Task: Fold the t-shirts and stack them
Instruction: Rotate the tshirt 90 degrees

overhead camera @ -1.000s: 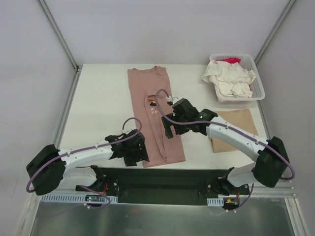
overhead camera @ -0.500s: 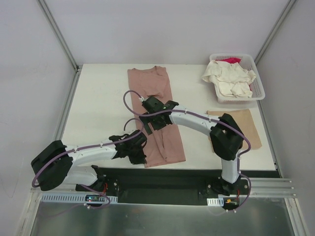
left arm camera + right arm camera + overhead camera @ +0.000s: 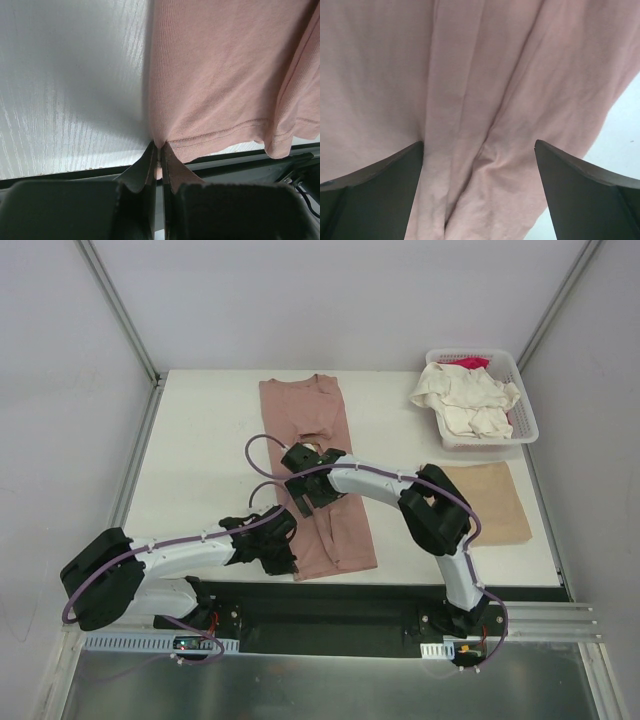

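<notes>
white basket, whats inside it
A crumpled cream t-shirt heap fills the white basket and drapes over its left rim. A sliver of magenta cloth shows at the far edge. Whatever lies underneath cannot be seen, because the cream cloth covers it.

This is a robotics lab test cell. A white table [image 3: 200, 440] is boxed in by plain grey panels [image 3: 330, 300] set on aluminium posts [image 3: 118, 308]. At 6 o'clock, two arms [image 3: 190, 552] trailing loose purple cables [image 3: 248, 453] are bolted to a black plate [image 3: 330, 602] on a metal rail [image 3: 560, 618]. A steel sheet [image 3: 320, 685] lies in front of it.
</notes>
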{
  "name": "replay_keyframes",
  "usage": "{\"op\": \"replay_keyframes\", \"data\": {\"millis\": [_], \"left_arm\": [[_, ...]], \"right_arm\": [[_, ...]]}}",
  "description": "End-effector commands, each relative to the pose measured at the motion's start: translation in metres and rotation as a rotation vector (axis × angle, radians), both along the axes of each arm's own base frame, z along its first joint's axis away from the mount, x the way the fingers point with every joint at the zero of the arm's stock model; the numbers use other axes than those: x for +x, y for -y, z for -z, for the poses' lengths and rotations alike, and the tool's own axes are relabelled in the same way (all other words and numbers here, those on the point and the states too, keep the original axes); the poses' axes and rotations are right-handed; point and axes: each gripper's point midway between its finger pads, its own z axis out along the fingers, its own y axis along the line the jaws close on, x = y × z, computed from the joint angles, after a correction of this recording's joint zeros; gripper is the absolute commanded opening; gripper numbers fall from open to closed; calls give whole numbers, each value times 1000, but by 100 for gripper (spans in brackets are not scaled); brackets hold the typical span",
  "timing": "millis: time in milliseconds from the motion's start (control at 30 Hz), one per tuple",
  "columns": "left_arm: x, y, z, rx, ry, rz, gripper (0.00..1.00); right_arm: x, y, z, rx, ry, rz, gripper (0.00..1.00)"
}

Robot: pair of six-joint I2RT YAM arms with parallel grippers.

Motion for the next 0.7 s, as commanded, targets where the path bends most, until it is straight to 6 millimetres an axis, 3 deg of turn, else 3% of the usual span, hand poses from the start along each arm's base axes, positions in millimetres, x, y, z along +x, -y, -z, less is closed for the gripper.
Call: {"op": "replay_keyframes", "data": {"millis": [0,133,333,533,667], "left_arm": [[-21,-26,18,97,-69,5,0],[-25,-31,21,104,-78,-8,0],[-28,-34,23,101,-81,-15,0],[-29,-34,23,98,-84,-13,0],[-30,-34,22,97,-87,-11,0]], "right_arm": [[19,12,-14,-49,68,33,97],[22,23,-15,-55,67,73,97],[27,43,-40,-9,111,126,97],[32,67,-44,20,92,197,97],[31,57,-51,128,53,165,97]]}}
